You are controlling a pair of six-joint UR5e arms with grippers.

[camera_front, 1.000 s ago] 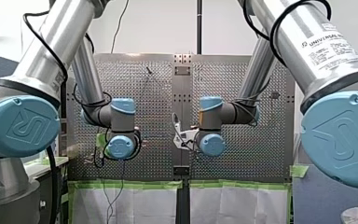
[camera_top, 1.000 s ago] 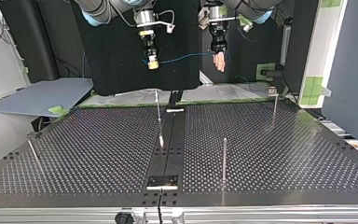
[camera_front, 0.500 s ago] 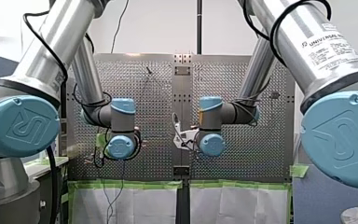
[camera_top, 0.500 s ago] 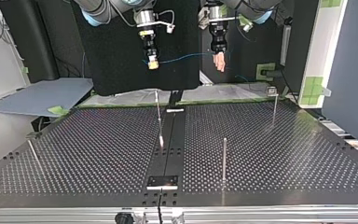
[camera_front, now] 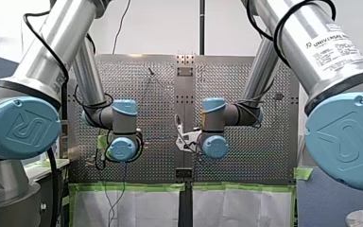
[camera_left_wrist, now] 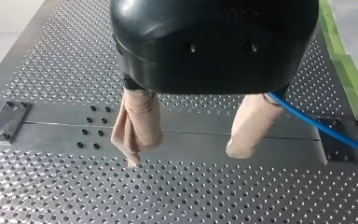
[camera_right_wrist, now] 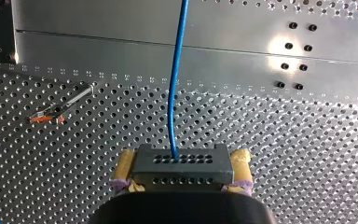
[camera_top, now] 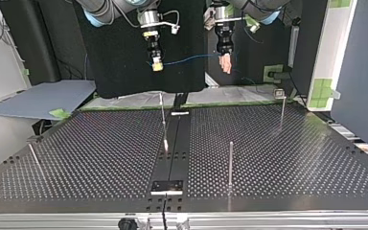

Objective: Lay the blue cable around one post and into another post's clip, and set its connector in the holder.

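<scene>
Perforated table [camera_top: 268, 143], blue cable [camera_left_wrist: 317, 122] half hidden behind left jaws

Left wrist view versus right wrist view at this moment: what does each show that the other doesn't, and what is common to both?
Only the left wrist view: my left gripper, its beige pads apart with nothing between them, and green tape along the table's edge. Only the right wrist view: my right gripper clamped on the dark connector, and a slim post with an orange tip, off to one side of the cable. Both: the blue cable and the perforated table with its plain middle strip.
</scene>
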